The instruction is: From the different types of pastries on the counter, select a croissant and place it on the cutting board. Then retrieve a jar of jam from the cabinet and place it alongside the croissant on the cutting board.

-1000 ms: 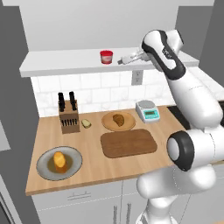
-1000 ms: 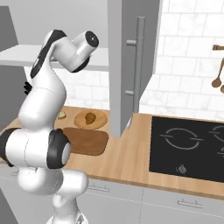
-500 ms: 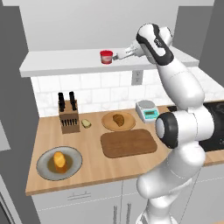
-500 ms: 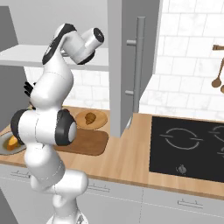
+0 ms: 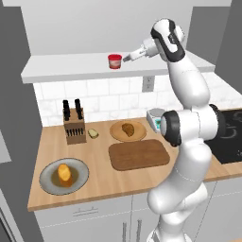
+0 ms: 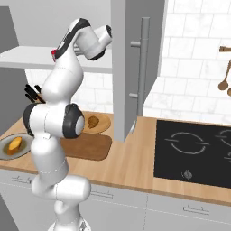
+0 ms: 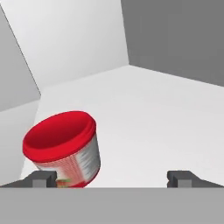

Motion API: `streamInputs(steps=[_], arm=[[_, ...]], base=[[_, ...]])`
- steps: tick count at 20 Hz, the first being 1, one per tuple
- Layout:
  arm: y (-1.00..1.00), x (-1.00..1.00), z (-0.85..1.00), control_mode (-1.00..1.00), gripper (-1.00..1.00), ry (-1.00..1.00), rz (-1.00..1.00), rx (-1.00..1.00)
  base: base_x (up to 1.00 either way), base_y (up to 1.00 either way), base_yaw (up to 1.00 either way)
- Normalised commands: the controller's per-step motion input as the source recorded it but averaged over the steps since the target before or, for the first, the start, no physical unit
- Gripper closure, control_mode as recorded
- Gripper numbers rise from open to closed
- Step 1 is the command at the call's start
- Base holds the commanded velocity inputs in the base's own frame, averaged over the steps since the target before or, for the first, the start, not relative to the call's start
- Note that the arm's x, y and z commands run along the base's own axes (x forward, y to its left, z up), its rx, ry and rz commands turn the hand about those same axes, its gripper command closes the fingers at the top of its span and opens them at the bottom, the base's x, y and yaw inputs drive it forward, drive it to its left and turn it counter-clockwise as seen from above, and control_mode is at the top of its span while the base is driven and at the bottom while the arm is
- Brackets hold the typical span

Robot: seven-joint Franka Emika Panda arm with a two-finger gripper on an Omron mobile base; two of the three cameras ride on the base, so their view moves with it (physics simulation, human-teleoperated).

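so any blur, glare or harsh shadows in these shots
Left base view: flat even light, sharp, no glare on the jar of jam. Right base view: equally sharp, soft shading under the shelf. Hand view: the jar looms large and tilted, crisp, faint shadow.

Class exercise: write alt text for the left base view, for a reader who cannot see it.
The white arm reaches up to the shelf, its gripper just right of the red jar of jam. Below, on the counter, the cutting board lies bare; the croissant sits on a round wooden plate.

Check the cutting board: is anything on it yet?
Empty. The cutting board shows only bare wood; the croissant sits on the round plate behind it, and the jar of jam stands on the shelf.
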Motion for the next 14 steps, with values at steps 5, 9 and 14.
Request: streamInputs(steps=[5, 9, 14], arm=[[0.22, -0.29, 0.01, -1.0, -1.0, -0.02, 0.21, 0.0], [0.02, -0.11, 0.0, -1.0, -1.0, -0.03, 0.06, 0.02], [0.29, -0.03, 0.0, -1.0, -1.0, 0.0, 0.15, 0.0]], base=[[0.0, 0.0, 0.0], [0.0, 0.0, 0.0], [0.0, 0.0, 0.0]])
